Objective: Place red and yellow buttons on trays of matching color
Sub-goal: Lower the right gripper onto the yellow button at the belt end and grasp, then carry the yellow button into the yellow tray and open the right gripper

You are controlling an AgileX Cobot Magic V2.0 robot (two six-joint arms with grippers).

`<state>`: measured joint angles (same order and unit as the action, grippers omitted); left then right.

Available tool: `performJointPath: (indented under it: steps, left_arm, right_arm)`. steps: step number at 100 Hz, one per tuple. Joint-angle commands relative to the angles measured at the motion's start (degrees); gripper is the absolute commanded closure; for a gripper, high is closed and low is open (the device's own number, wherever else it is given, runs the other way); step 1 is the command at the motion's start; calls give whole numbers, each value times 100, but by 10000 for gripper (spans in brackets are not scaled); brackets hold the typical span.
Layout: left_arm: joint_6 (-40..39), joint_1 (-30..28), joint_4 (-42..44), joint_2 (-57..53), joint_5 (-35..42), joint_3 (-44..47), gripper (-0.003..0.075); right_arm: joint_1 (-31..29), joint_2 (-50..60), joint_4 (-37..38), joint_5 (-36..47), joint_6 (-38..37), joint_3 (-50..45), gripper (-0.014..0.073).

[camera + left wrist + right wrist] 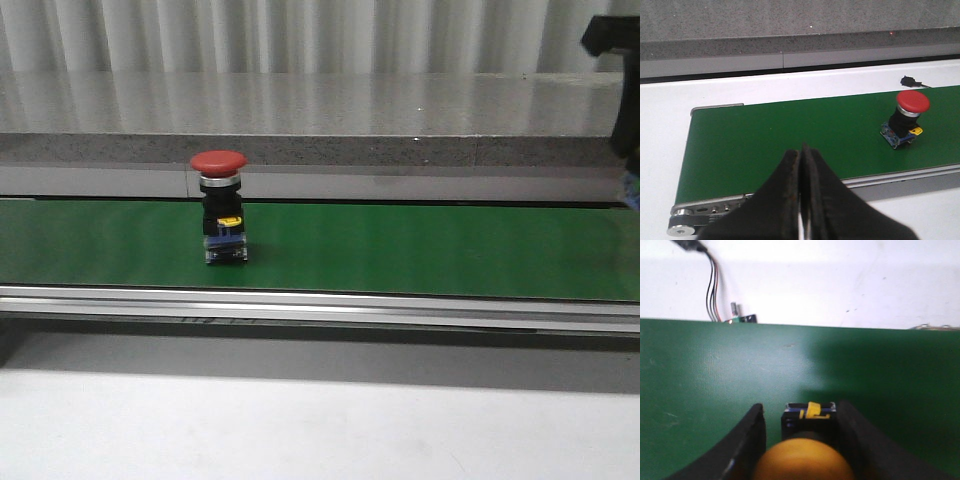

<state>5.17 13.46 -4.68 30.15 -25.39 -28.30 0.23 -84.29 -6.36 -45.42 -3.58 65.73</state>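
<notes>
Left claw [801, 200]: fingers pressed flat together, nothing between them, poised over the near edge of the belt's left end.
Belt [400, 250]: green strip running across the front view, with a metal rail along its near side.
Red button [219, 205]: upright on the belt, at about 10 o'clock from the front view's centre; red cap on top, black body with a yellow tab, clear base on the green surface. In the left wrist view [905, 119] it stands alone, well apart from the left claw.
Table [300, 430]: pale surface at 6 o'clock, nearer than the belt.
Right claw [802, 435]: fingers on either side of the yellow button, clasping it.
Yellow button [805, 460]: between those fingers, over the belt; black body with a yellow tab beyond its cap.
</notes>
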Motion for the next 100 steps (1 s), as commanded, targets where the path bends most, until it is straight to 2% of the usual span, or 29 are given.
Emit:
performJointPath:
  steps: [1, 16, 38, 52, 68, 82, 100]
  left_arm:
    - [6, 42, -66, 10, 428, -152, 741]
    - [6, 42, -66, 10, 428, -152, 741]
    - [6, 42, -66, 10, 428, -152, 741]
    - [6, 42, -66, 10, 428, -152, 741]
    - [6, 42, -66, 10, 428, -152, 741]
    - [6, 42, -66, 10, 428, -152, 741]
    - [6, 42, -66, 10, 428, -152, 741]
  right_arm:
    - [-304, 572, -37, 185, -190, 62, 456]
    - [-1041, 1176, -37, 175, -213, -269, 456]
    - [-2556, 1922, 169, 72, -213, -647, 461]
    - [-3487, 2078, 195, -156, -213, -695, 461]
    - [-4366, 2052, 386, -18, -407, -987, 461]
    - [-4808, 2018, 426, 491, -715, -1514, 461]
    - [-4964, 2000, 426, 1316, -799, -2212, 461]
